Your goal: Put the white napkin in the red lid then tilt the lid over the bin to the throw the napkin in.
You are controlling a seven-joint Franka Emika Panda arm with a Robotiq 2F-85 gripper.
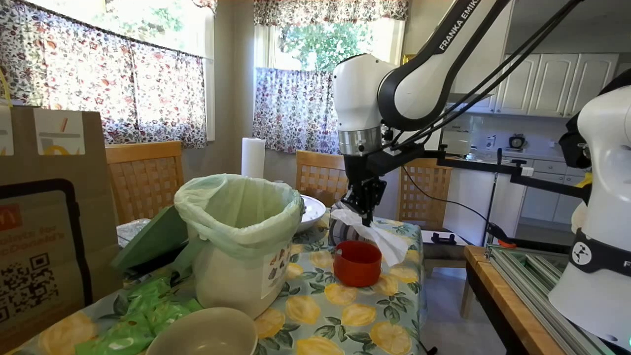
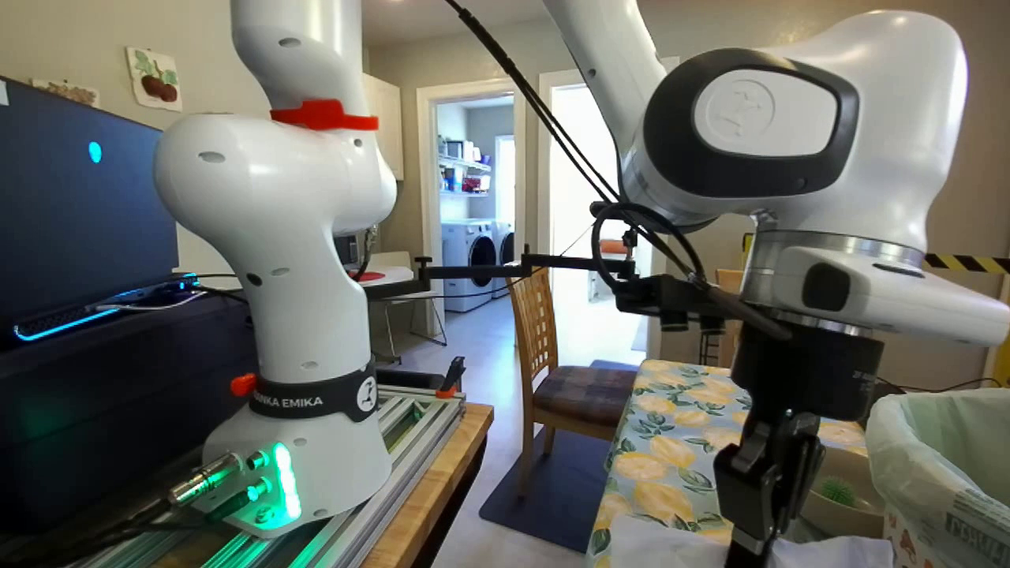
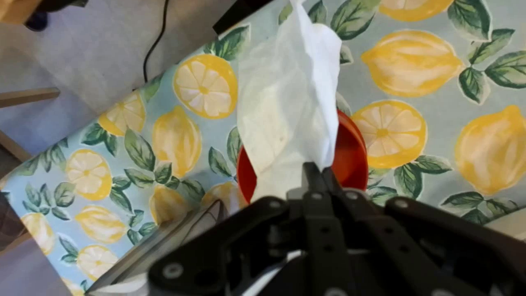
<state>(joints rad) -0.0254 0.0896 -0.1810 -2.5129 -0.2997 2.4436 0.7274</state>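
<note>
My gripper (image 1: 367,219) is shut on the white napkin (image 1: 389,245), which hangs rumpled from the fingertips on both sides. In the wrist view the closed fingertips (image 3: 316,170) pinch the napkin (image 3: 283,102). It lies across the view over the red lid (image 3: 352,154), whose opening shows on both sides of it. In an exterior view the red lid (image 1: 357,268) stands upright on the table below the gripper. The bin (image 1: 231,281), lined with a light green bag, stands beside it. In an exterior view the bin (image 2: 919,481) is partly cut off, the napkin (image 2: 663,544) shows at the bottom edge, and the lid is out of view.
A grey-and-white striped object (image 1: 340,231) stands just behind the lid. A white plate (image 1: 313,212) and a paper-towel roll (image 1: 253,158) are behind the bin. A beige bowl (image 1: 204,330), green plastic packaging (image 1: 138,315) and a paper bag (image 1: 49,172) are around the bin.
</note>
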